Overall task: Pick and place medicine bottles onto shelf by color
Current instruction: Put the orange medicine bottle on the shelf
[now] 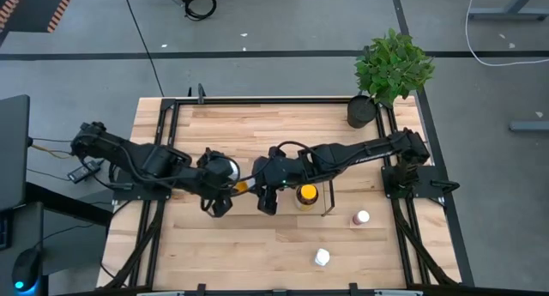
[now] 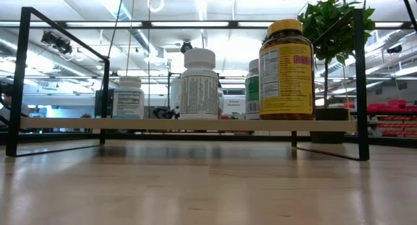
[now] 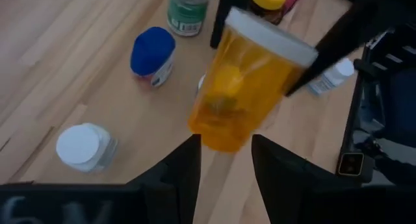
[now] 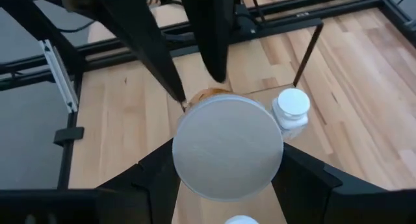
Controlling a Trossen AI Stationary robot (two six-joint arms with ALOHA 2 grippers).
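Observation:
An orange see-through vial with a white cap [image 3: 227, 94] hangs in the air between my two grippers; it also shows in the high view [image 1: 243, 186]. My left gripper [image 3: 224, 152] is at its bottom end and my right gripper [image 4: 227, 185] is at its cap end. Only the right one is shut on it. On the shelf [image 2: 189, 124] stand a white bottle [image 2: 128, 98], a white-capped bottle [image 2: 199, 85], a green-labelled bottle [image 2: 253, 91] and the amber bottle with the yellow cap [image 2: 287, 68]. A blue-capped bottle [image 3: 153, 55] stands below the vial. My left gripper has its two parted fingertips just short of the vial's bottom end [image 3: 218, 136], coming from the table's left. The vial is lifted clear and tilted, its cap pointing away from this gripper. My right gripper pinches the vial's white cap [image 4: 227, 149] by its rim between its two fingers, coming from the table's right. The cap faces this gripper's camera and hides the rest of the vial. The same fingers [image 3: 325, 49] show on either side of the cap in the left wrist view.
Two small white-capped bottles stand on the table near the front right [image 1: 362, 217] [image 1: 322, 257]. A black plant pot [image 1: 362, 110] with a green plant stands at the far right corner. A black frame [image 1: 257, 99] edges the table.

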